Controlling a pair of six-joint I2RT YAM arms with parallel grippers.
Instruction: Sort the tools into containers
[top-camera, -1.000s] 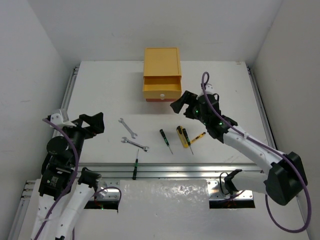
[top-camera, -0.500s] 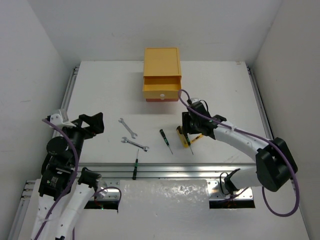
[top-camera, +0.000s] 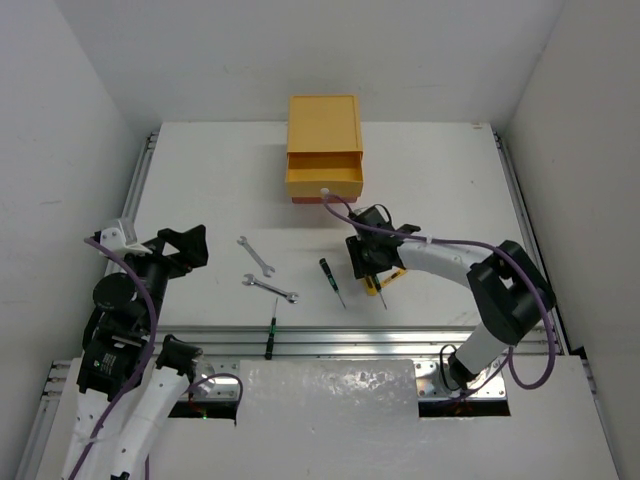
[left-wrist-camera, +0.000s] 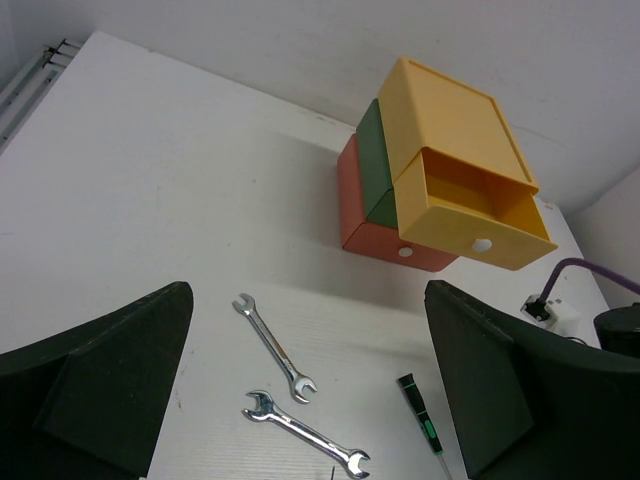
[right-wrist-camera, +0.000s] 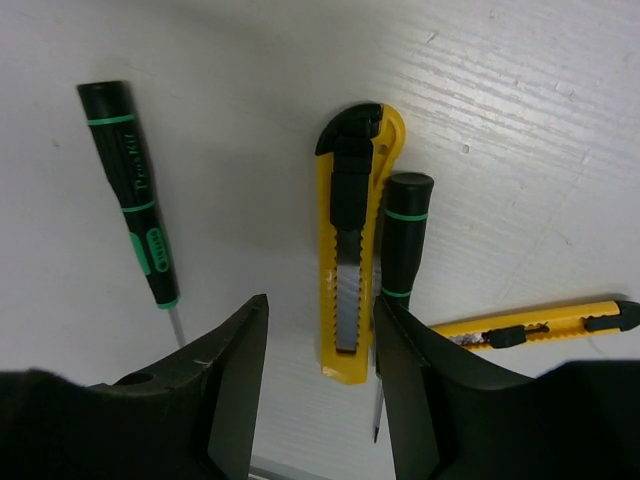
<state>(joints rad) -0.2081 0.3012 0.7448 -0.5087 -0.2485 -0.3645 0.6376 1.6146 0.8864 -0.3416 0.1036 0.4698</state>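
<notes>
My right gripper, closing, straddles the yellow utility knife, ready to grasp it; the open yellow drawer sits at 11 o'clock.

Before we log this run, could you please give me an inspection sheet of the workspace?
Surface: white table, no spills seen.
Job's things: chest, yellow drawer pulled out, red drawer shut; two wrenches, three screwdrivers, wide utility knife, slim utility knife, all outside the drawers.
Clutter: nothing seen.
Grippers: left gripper open, above the table, holding nothing; right gripper closing, straddling the wide utility knife.
Cables: purple cables, one along each arm.
Surroundings: white walls; metal rail at the near edge.
</notes>
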